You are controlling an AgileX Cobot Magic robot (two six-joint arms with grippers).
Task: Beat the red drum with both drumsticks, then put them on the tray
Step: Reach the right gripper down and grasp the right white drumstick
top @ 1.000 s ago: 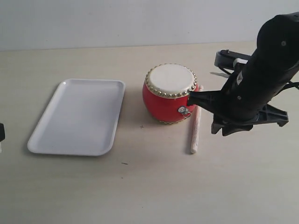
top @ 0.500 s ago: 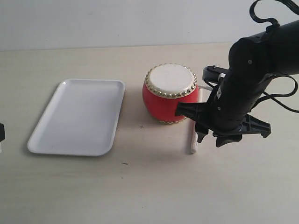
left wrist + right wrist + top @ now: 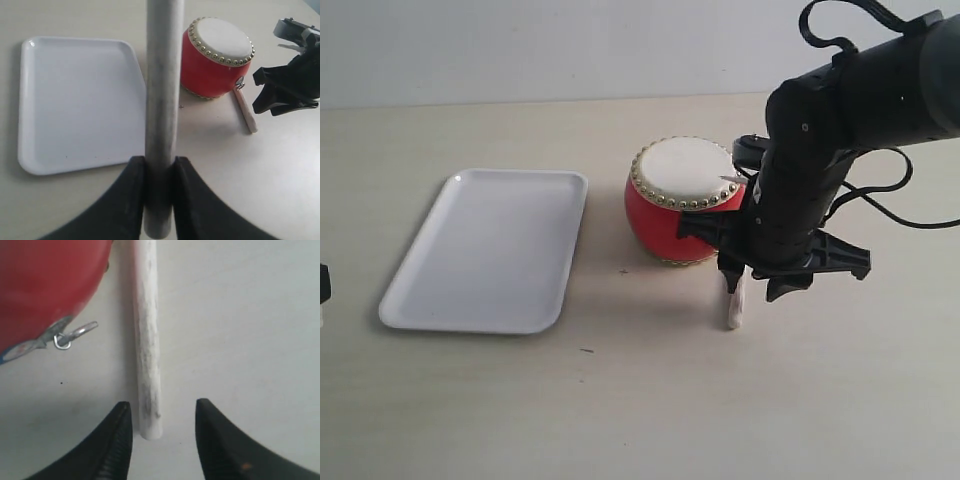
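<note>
The red drum (image 3: 682, 200) stands upright at mid-table, its cream skin facing up. One pale drumstick (image 3: 734, 305) lies on the table against the drum's right side. My right gripper (image 3: 752, 288) is open and low over that stick's near end. In the right wrist view the stick (image 3: 147, 340) ends between the fingers, closer to one of them and touching neither. The drum (image 3: 45, 285) and its metal ring (image 3: 75, 335) lie beside it. My left gripper (image 3: 160, 170) is shut on the other drumstick (image 3: 162, 75), held up high.
The tray (image 3: 485, 250) lies left of the drum with nothing on it. The right arm (image 3: 820, 150) and its cable loom over the table right of the drum. A dark part (image 3: 323, 285) shows at the left edge.
The right arm has swung left and down from beside the drum. Its open fingers now straddle the near end of the stick on the table.
</note>
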